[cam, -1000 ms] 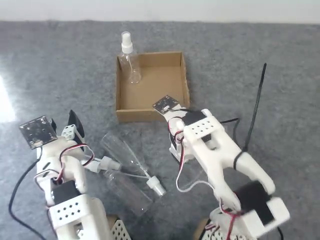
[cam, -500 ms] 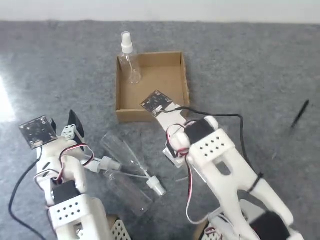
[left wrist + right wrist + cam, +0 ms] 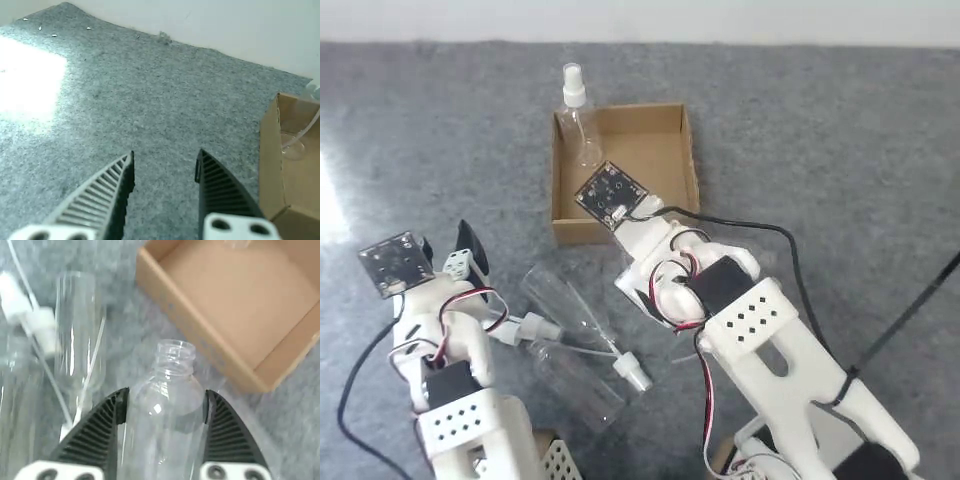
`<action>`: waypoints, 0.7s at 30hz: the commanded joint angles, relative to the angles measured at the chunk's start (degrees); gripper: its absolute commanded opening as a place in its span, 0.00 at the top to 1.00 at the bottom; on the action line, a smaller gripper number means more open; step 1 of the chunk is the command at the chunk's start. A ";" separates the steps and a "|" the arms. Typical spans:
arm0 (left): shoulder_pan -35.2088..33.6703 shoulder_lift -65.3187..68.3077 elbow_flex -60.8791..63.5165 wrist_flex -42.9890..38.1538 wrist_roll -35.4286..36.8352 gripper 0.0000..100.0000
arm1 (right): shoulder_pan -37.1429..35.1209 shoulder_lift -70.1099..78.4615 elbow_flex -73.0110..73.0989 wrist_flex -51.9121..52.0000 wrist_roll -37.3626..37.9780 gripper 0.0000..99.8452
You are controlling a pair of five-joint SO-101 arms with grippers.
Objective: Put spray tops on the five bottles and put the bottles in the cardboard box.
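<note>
On the left, the left arm [image 3: 450, 350] sits low at the near edge of the grey, felt-like table [image 3: 820, 120]. The left wrist view settles how its tool [image 3: 165, 165] stands: two black ribbed fingers [image 3: 117, 190] spread apart over bare felt, with nothing between them. From above, that tool [image 3: 470, 255] is a dark wedge beside a small circuit board.

Just right of it, between the arms, two clear plastic bottles lie on their sides. One [image 3: 560, 295] is farther back and one [image 3: 575, 385] nearer, both smooth, round and see-through. Three white spray tops [image 3: 535, 328] [image 3: 635, 374] with thin dip tubes lie among them, though I cannot tell from above whether any is seated on a neck. The right wrist view shows both lying bottles [image 3: 80, 325] close up, with white spray tops [image 3: 30, 315] beside them.

Beyond them stands the cardboard box [image 3: 690, 160], square, open-topped and plain brown, with a bare matte floor. A capped bottle [image 3: 582, 120] leans in its far left corner, its white sprayer poking out past the rim.

To the right, the right arm [image 3: 740, 310] stretches toward the near wall of the box. From its wrist camera, the right tool [image 3: 165, 400] is clamped on an uncapped clear bottle [image 3: 172, 375]. The ribbed fingers press both shoulders, and the open threaded neck points at the box wall [image 3: 200, 355], just short of it.
</note>
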 commanded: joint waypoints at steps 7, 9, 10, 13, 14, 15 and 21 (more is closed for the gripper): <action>0.18 -0.53 -1.45 -1.58 -0.26 0.81 | 0.40 -3.30 -2.64 -8.40 0.44 0.91; 0.18 -0.53 -1.45 -1.58 -0.26 0.81 | 0.66 -3.56 -1.14 -8.92 0.44 0.91; 0.18 -0.53 -1.45 -1.49 -0.26 0.81 | 1.01 -3.56 -0.35 -9.54 0.44 0.91; 0.18 -0.53 -1.45 -1.49 -0.26 0.81 | 2.51 -3.56 2.11 -11.38 0.44 0.91; 0.18 -0.53 -1.45 -1.49 -0.26 0.81 | 2.95 -3.65 2.46 -11.38 0.44 0.91; 0.18 -0.53 -1.45 -1.49 -0.26 0.81 | 3.38 -3.65 2.73 -11.38 0.44 0.91; 0.00 -0.53 -1.63 -1.49 -0.26 0.81 | 4.53 -8.92 6.33 -11.30 0.44 0.91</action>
